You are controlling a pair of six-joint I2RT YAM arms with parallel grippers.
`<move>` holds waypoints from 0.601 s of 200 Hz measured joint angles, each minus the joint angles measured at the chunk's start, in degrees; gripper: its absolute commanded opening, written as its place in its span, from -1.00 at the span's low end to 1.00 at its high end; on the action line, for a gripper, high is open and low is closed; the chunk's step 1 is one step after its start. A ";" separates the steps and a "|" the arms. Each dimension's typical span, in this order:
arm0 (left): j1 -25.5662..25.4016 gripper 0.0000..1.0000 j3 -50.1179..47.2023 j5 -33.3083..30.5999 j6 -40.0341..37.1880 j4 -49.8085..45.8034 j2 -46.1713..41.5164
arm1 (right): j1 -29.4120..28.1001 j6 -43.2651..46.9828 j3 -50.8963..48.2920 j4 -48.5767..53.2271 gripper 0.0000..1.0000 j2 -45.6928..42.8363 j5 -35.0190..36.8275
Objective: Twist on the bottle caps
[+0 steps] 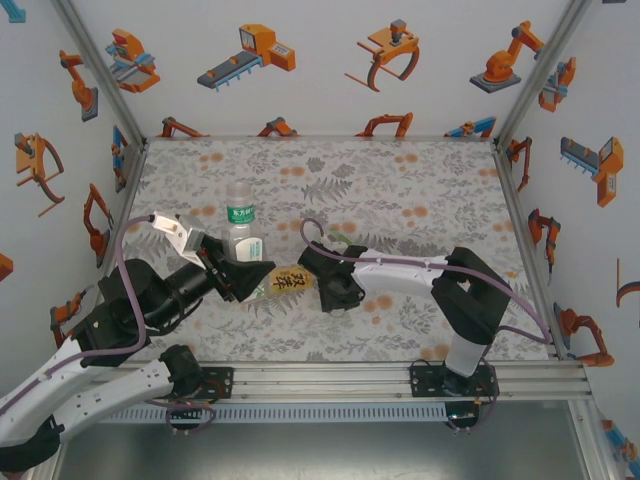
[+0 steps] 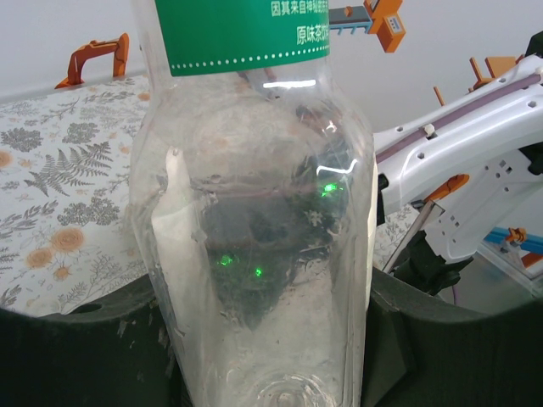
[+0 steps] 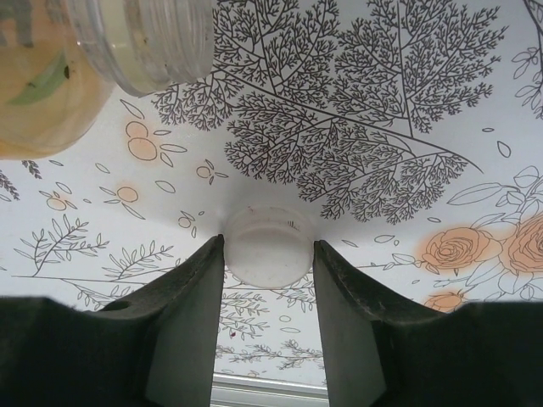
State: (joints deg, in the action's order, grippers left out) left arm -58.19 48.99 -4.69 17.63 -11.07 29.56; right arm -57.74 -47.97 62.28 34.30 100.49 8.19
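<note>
The left arm reaches in from the near left corner, its forearm angled toward the middle of the tabletop (image 1: 420, 190). The left hand (image 1: 241, 262) is closed around the lower body of the slim clear bottle (image 1: 239, 222), which stands upright. In the left wrist view a black finger (image 2: 81, 356) presses against each side of the bottle's transparent wall.

The right arm rises from its base at the near right, bends at the elbow and stretches leftward, low over the surface. The right hand (image 3: 270, 254) is narrowed onto a whitish cap (image 3: 270, 246), whose sides touch both fingers. The cap sits on the fern-and-rose patterned tabletop.

The amber bottle (image 1: 284, 281) lies on its side between the two hands, and its threaded neck (image 3: 148, 42) is open, just beyond the cap in the right wrist view.

The clear bottle wears a green label (image 2: 246, 34) with white Chinese characters and a dotted white line along its lower edge; the text is cropped. The amber bottle's yellow label bears dark characters.
</note>
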 measured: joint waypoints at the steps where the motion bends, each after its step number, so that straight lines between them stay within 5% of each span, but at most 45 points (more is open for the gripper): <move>1: 0.00 -0.99 0.00 0.00 0.00 0.00 0.00 | 0.00 0.00 -0.02 0.00 -0.19 0.00 0.00; 63: 0.00 -1.00 0.00 0.26 0.00 0.22 0.46 | 0.00 0.00 -0.02 1.01 -0.41 -1.44 0.04; 120: 0.00 -1.00 0.00 1.73 -0.02 1.22 4.35 | 0.17 0.24 -0.44 2.56 -0.48 -12.15 -0.66</move>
State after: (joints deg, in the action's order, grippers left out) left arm -58.19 48.99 -2.96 17.61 -9.85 33.91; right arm -57.56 -47.72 61.84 36.86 88.33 7.53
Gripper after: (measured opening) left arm 0.540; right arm 0.423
